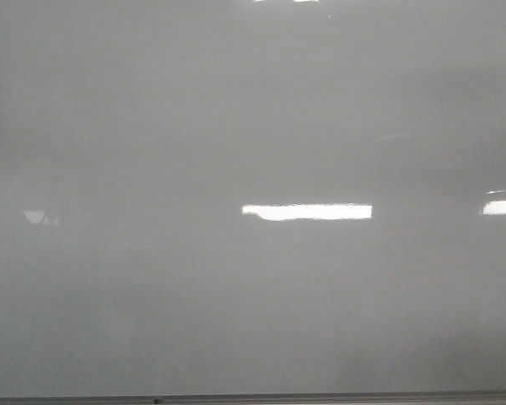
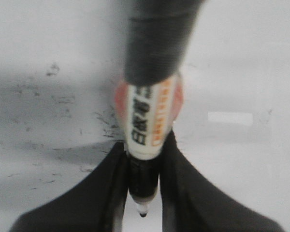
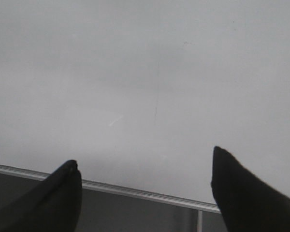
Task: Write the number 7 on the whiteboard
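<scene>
The whiteboard (image 1: 253, 126) fills the front view, glossy pale grey with bright light reflections. No number 7 shows on it in any view. Neither gripper shows in the front view. In the left wrist view my left gripper (image 2: 145, 147) is shut on a marker (image 2: 147, 121) with a white and orange printed barrel. Its black tip (image 2: 143, 213) points at the whiteboard (image 2: 241, 58); I cannot tell whether it touches. In the right wrist view my right gripper (image 3: 145, 158) is open and empty, facing the lower part of the whiteboard (image 3: 145, 63).
The board's thin metal bottom edge (image 1: 320, 396) runs along the foot of the front view and shows in the right wrist view (image 3: 135, 191), with dark space below it. Faint old ink specks (image 2: 53, 70) mark the board near the marker.
</scene>
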Motion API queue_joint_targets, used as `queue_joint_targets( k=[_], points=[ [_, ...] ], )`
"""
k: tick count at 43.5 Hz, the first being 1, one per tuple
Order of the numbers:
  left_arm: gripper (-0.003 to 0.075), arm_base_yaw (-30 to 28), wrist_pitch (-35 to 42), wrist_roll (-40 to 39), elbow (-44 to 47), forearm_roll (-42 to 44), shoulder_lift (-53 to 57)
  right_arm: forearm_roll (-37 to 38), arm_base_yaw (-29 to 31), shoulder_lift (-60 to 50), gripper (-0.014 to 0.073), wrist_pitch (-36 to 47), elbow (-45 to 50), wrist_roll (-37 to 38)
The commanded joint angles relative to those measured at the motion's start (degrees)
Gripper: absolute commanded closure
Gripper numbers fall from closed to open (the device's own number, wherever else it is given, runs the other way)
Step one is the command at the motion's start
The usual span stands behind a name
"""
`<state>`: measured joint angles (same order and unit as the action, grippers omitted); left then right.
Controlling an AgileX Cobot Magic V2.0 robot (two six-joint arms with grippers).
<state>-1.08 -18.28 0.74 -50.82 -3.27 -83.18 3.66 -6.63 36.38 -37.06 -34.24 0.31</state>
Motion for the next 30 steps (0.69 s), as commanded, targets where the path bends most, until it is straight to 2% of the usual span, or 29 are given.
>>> queue_joint_targets(
  k=[1,9,16,21,30],
  points=[
    [0.0670,-0.1,4.0,-0.3,-1.8,-0.6,1.7,0.1,-0.1,0.3,0.0018,3.7,-1.9,-0.3],
    [0.0737,-0.1,0.6,-0.3,-1.8,-0.6,3.5,-0.2,-0.1,0.3,0.0018,4.7,-2.3,-0.3],
    [0.0741,0.1,-6.6,-0.3,-2.1,-0.6,8.6,-3.7,-0.1,0.3,0.0018,0.0,-6.1,-0.3],
    [0.0741,1.8,-15.7,1.0,-4.3,-0.5,12.9,-4.7,-0.1,0.3,0.0018,-4.7,-10.0,-0.3],
    [0.0741,7.9,-32.9,10.8,-11.8,-0.8,18.4,-4.8,-0.1,0.3,0.0018,-11.6,-15.1,-3.5]
  ],
)
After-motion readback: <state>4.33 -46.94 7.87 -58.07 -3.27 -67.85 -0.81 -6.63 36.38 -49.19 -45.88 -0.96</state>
